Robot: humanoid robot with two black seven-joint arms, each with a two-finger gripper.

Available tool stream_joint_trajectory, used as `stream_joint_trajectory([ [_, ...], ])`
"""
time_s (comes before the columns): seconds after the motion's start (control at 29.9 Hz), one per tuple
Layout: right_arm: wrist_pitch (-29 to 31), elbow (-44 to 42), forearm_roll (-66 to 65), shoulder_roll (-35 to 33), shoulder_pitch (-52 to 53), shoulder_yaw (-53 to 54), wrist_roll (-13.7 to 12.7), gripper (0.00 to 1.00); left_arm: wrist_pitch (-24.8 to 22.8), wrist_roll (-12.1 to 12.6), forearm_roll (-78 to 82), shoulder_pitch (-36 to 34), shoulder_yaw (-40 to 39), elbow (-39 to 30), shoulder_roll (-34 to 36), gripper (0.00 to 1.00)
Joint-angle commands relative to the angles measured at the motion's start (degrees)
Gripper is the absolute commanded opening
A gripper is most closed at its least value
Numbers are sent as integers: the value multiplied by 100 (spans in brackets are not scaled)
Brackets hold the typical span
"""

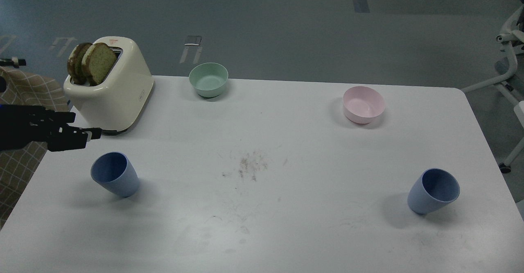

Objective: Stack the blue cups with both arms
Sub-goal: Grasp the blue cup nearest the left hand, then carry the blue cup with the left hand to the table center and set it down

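Note:
Two blue cups stand upright and far apart on the white table: the left blue cup at the front left and the right blue cup at the front right. My left gripper comes in from the left edge, above and to the left of the left cup and not touching it. Its two dark fingertips stand apart and hold nothing. My right arm and gripper are out of view.
A cream toaster with two bread slices stands at the back left, just behind my left gripper. A mint-green bowl is at the back middle and a pink bowl at the back right. A checked cloth lies off the table's left edge.

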Motion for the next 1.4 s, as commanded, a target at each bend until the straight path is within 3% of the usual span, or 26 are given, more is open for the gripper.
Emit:
stream_joint_trajectory([
  [0.0,0,-8,0,1,-25,31,-8,100,150,2,156,0,355,25,-60,84],
  [0.4,0,-17,0,18,-34,145,-8,100,159,2,138,18,672,683,-825,77],
  [0.47,0,-26,0,1,-34,145,-8,100,159,2,147,35,672,859,-913,72],
  [0.5,0,-26,-9,1,-52,145,-8,100,159,2,147,79,672,973,-974,61],
  [0.53,0,-26,-9,1,-52,145,-8,100,159,2,147,80,672,974,-975,61],
  [0.67,0,-8,-9,1,-122,145,-8,100,177,2,156,194,672,1106,-1071,44],
  [0.8,0,-8,-9,-8,-122,154,-8,100,177,2,156,203,672,1106,-1168,43],
  [0.84,0,-8,-9,1,-122,154,-8,100,177,2,156,203,672,1106,-1168,40],
  [0.9,0,-8,-9,1,-122,180,-8,100,177,2,165,203,672,1106,-1159,4],
  [0.94,0,-8,-9,1,-122,180,-8,100,177,2,165,203,672,1106,-1159,0],
  [1.2,0,-34,-9,-8,-131,189,-8,100,168,2,156,115,637,983,-1054,0],
  [1.37,0,-35,-9,-43,-166,233,-8,100,107,2,156,-473,611,632,-1027,0],
])
